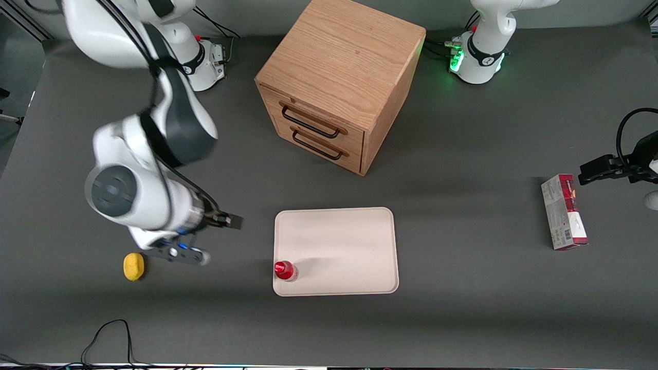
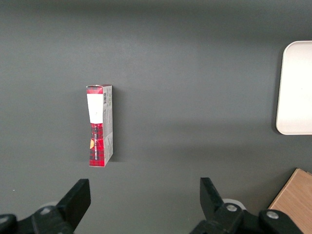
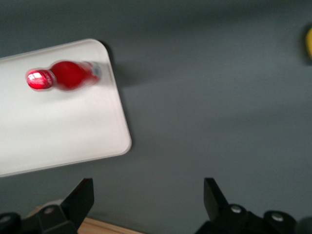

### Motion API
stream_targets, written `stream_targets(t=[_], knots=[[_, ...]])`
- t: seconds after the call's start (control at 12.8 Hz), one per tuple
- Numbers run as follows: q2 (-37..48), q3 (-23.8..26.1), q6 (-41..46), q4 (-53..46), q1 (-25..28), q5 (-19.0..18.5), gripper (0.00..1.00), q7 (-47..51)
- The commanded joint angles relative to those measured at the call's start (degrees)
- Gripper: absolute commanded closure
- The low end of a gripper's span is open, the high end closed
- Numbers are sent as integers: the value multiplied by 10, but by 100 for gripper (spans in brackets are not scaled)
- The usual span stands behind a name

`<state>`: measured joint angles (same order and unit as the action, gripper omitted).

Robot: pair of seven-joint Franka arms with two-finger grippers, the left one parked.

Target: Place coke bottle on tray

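Observation:
The coke bottle (image 1: 284,270), small and red with a red cap, stands upright on the cream-white tray (image 1: 339,241), in the tray's corner nearest the front camera toward the working arm's end. The right wrist view shows the bottle (image 3: 68,75) on the tray (image 3: 58,131) too. My right gripper (image 1: 231,221) hangs above the bare table beside the tray, toward the working arm's end and apart from the bottle. In the right wrist view the gripper (image 3: 147,190) is open and empty, with only grey table between its fingers.
A wooden two-drawer cabinet (image 1: 339,82) stands farther from the front camera than the tray. A small yellow object (image 1: 133,266) lies on the table beside the working arm. A red-and-grey carton (image 1: 564,211) lies toward the parked arm's end and shows in the left wrist view (image 2: 100,125).

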<state>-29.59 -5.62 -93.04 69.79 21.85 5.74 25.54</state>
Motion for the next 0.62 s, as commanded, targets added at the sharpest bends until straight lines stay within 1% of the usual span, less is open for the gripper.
stream_targets(t=[0.0,0.16,0.31,0.39,0.47,0.55], knots=[[220,-42,-65,285,5,9,0,-100],[282,-77,-43,322,6,4,0,-161],[291,-92,-15,318,6,2,0,-179],[295,-91,-6,316,4,-6,0,-182],[299,-86,8,309,-7,-25,0,-196],[299,-70,26,297,-29,-28,0,-219]])
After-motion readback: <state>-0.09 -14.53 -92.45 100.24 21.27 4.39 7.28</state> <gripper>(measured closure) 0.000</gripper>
